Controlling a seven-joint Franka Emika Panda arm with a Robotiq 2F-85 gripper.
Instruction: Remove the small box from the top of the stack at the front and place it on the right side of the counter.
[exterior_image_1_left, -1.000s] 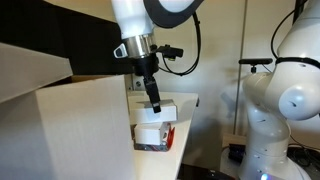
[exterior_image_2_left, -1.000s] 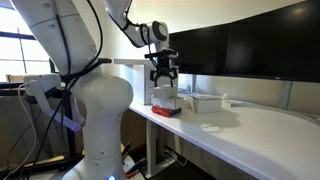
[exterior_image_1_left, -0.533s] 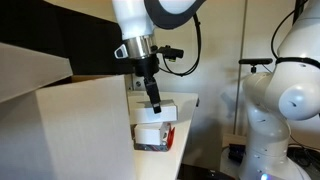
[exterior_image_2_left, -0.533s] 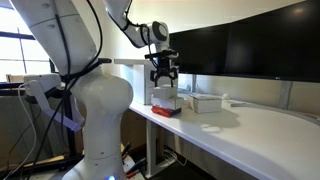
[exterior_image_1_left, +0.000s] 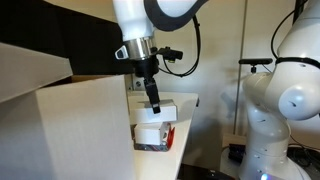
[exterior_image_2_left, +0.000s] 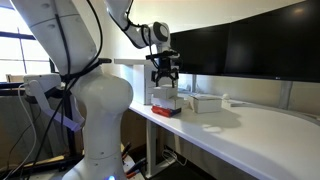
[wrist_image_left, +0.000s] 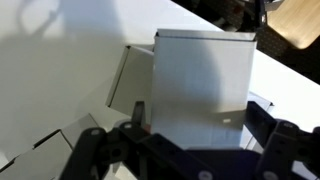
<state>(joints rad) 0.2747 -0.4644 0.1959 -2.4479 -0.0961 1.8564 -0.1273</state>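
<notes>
Hanging right over the stack (exterior_image_1_left: 150, 135), the pincer (exterior_image_1_left: 155, 104) is in the very same spot as a second ago. Nothing has moved at all. The arm has not gone up, down or sideways, and the boxes have not shifted.

The small box (exterior_image_1_left: 165, 113) is still on top of the stack, at the front end of the desk (exterior_image_2_left: 250, 135). It lies flat and sticks out a bit past the thinner white box under it. Next to the stack stands a very big beige carton (exterior_image_1_left: 70, 130).

In the wrist view the pincer (wrist_image_left: 196, 115) is spread wide, with one finger on each side of the small box (wrist_image_left: 205, 70). I cannot tell if the fingers touch its sides yet.

So I think the job is only just starting. The pincer looks lined up to squeeze the box. The box is not lifted yet, and the long bare part of the desk waits for it.
</notes>
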